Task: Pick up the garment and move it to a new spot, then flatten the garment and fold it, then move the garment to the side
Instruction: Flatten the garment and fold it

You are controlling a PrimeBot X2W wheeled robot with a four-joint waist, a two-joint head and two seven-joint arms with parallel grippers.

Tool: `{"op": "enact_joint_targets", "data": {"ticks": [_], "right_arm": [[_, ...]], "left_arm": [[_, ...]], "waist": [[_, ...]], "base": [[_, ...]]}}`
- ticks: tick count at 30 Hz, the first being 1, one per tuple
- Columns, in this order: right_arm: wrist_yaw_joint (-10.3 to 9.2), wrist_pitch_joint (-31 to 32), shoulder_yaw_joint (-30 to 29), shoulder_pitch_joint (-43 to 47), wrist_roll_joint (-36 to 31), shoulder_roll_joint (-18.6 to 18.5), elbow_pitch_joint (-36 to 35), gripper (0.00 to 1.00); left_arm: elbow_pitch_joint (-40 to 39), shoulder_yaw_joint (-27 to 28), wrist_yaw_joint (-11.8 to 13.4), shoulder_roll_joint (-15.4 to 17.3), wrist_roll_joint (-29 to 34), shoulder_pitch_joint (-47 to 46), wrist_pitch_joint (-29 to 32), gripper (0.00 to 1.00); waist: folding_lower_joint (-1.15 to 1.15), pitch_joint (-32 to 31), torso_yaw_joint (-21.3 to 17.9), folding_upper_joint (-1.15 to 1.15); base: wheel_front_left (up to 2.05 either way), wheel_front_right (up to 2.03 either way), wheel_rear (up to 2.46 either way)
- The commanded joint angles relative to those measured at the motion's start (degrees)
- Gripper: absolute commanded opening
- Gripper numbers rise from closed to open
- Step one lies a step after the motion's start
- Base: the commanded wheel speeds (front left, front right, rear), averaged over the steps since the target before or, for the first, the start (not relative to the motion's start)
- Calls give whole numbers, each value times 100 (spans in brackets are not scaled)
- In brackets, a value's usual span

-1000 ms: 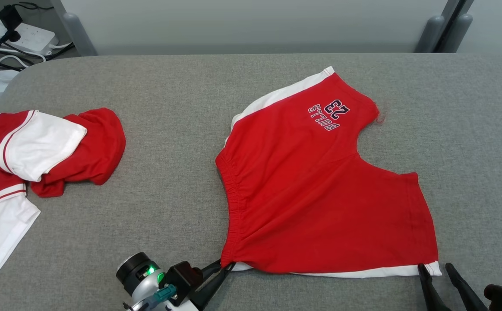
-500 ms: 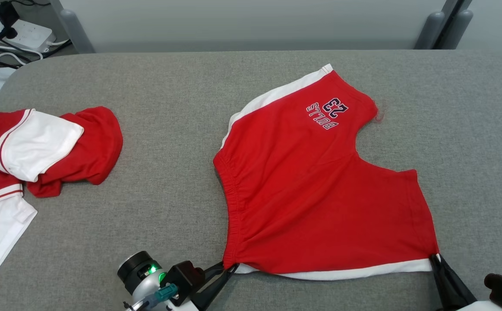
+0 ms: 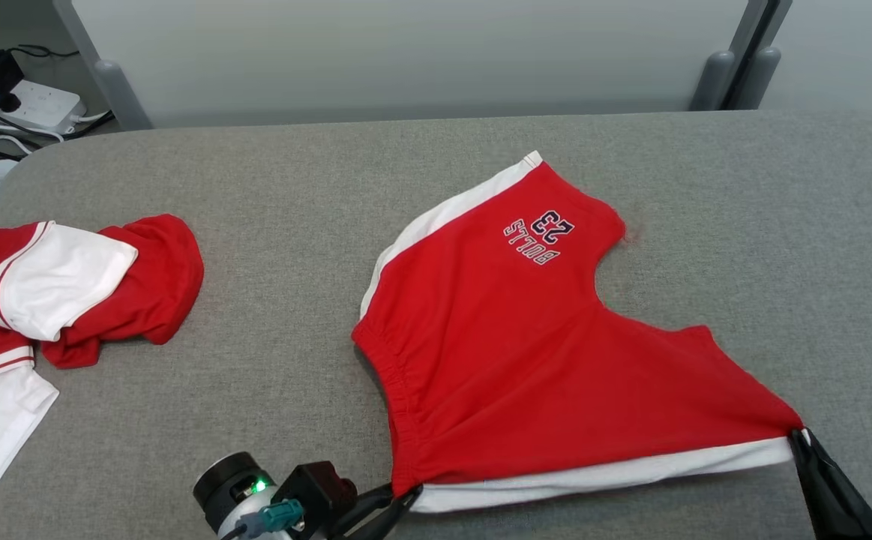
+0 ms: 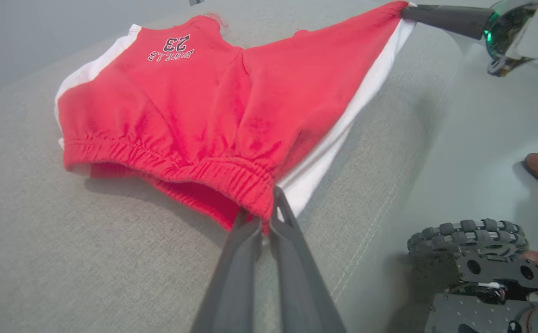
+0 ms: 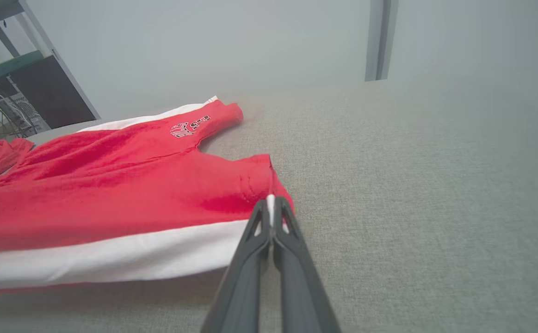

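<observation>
Far out to the left of the left fingers, a heap of red and white clothes [image 3: 68,292] sits on the grey table [image 3: 271,172], well apart from the work. The left gripper [image 3: 408,493] has its fingers pressed together on the corner of the elastic waistband [image 4: 194,173] of the red shorts [image 3: 525,352], with the cloth pinched right at the tips. From there the shorts stretch across to the right fingers. The near edge with its white stripe [image 5: 111,259] is drawn taut between the two grips and raised a little off the table, while the printed leg [image 3: 537,232] lies flat beyond both pairs of fingers. The right gripper [image 3: 797,437] is closed too, nipping the hem corner at the stripe's end.

Each hold looks to me like a small bite at the very tips. If the arms spread wider, or one rises faster than the other, a corner could slip out and the shorts would sag or twist. Dragging rather than lifting could bunch the far leg, and a carry leftward risks landing on the heap.
</observation>
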Motion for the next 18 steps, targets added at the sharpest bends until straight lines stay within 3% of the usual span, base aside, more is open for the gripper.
{"op": "enact_joint_targets", "data": {"ticks": [1, 10, 18], "right_arm": [[18, -12, -86, 163, -62, -227, -315, 0], [18, 385, -608, 730, -220, -222, -1145, 0], [18, 901, -507, -130, -472, -17, -1022, 0]], "left_arm": [[-548, 273, 161, 282, -183, 3, 294, 0], [-1866, 442, 585, 533, -934, 466, 1103, 0], [-1312, 574, 409, 252, -1306, 71, 1096, 0]], "waist": [[0, -53, -20, 0], [0, -90, -24, 0], [0, 47, 105, 0]], "base": [[0, 0, 0], [0, 0, 0], [0, 0, 0]]}}
